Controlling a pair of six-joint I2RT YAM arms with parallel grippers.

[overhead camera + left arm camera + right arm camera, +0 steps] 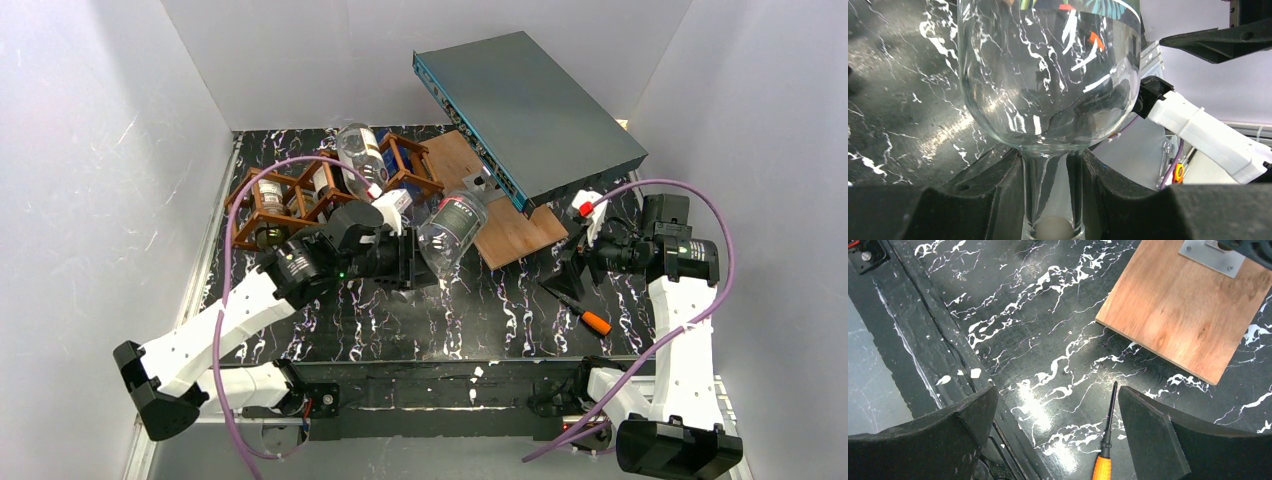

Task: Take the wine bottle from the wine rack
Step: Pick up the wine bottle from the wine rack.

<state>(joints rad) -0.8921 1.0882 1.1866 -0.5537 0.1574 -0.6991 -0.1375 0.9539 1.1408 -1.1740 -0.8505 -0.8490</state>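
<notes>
Clamped tight on the neck of the bottle, likely the one part slim enough for its jaws, the left gripper holds it clear of the rack, just to its right, while the right gripper hangs wide open, empty.

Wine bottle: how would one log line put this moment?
left gripper: shut on wine bottle neck | wine bottle: off wine rack | right gripper: open

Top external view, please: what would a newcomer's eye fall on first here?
The clear wine bottle, clamped by its neck in the left gripper at mid-table, just right of the wooden wine rack at rear left. Next, the big flat grey box tilted over the wooden board at rear right.
</notes>
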